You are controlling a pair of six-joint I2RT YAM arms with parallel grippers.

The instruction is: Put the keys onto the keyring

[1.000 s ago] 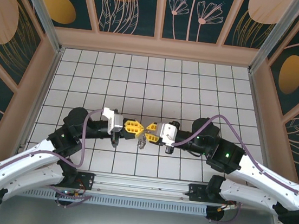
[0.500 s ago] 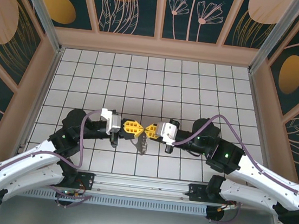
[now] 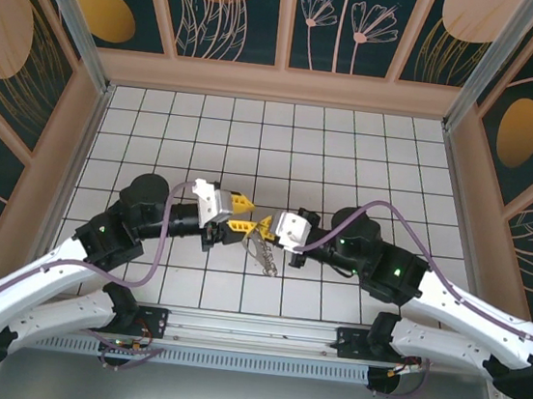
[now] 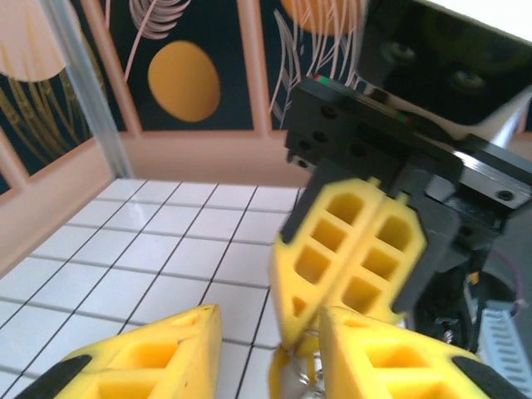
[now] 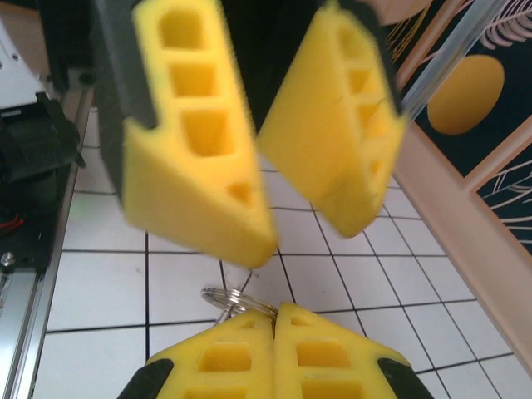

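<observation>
Left gripper (image 3: 247,215) opened; keyring (image 3: 266,255) pinched between right gripper (image 3: 262,226) fingertips.

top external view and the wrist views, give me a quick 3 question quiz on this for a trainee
1. True or false: the left gripper is open.
2. What pinches the keyring? A the left gripper; B the right gripper; C neither.
3. Short answer: what colour are the fingers of both grippers?

Key: 1 true, there is a clear gap between its fingers. 2 B, it is shut with the keyring at its tips. 3 yellow.
</observation>
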